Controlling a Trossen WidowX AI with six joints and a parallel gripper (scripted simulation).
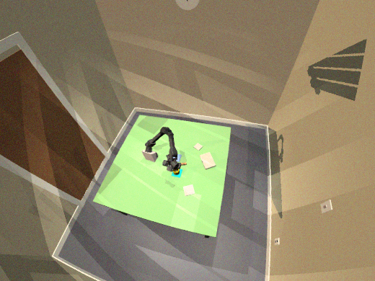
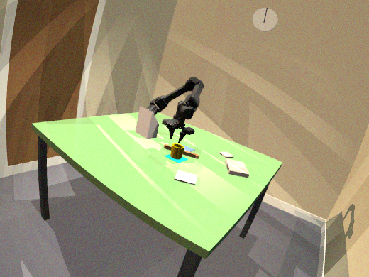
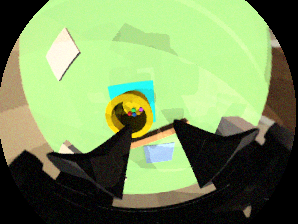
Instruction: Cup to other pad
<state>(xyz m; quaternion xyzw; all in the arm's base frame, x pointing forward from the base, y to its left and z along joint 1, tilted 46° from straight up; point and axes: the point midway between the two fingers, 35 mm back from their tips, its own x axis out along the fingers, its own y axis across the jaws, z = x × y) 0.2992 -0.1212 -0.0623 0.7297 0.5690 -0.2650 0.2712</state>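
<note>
The yellow cup (image 1: 176, 172) (image 2: 177, 151) (image 3: 111, 117) stands upright on the cyan pad (image 1: 179, 175) (image 2: 182, 160) (image 3: 117, 89). Several small coloured marbles (image 3: 134, 111) lie inside it in the wrist view. The blue pad (image 1: 179, 157) (image 2: 189, 148) (image 3: 160, 152) lies on the other side of a brown bar. My gripper (image 2: 175, 140) (image 3: 152, 124) is open and empty, with its fingertips above the cup's rim. In the wrist view one fingertip overlaps the near rim and the other is off to the right of the cup.
The low brown bar (image 1: 184, 163) (image 2: 191, 154) (image 3: 155, 137) lies between the two pads. A white tile (image 1: 189, 190) (image 2: 186, 177) (image 3: 63, 54) lies beyond the cyan pad. A flat pale box (image 1: 208, 161) (image 2: 237, 168) and a small tile (image 1: 197, 146) (image 2: 226, 154) lie off to the side.
</note>
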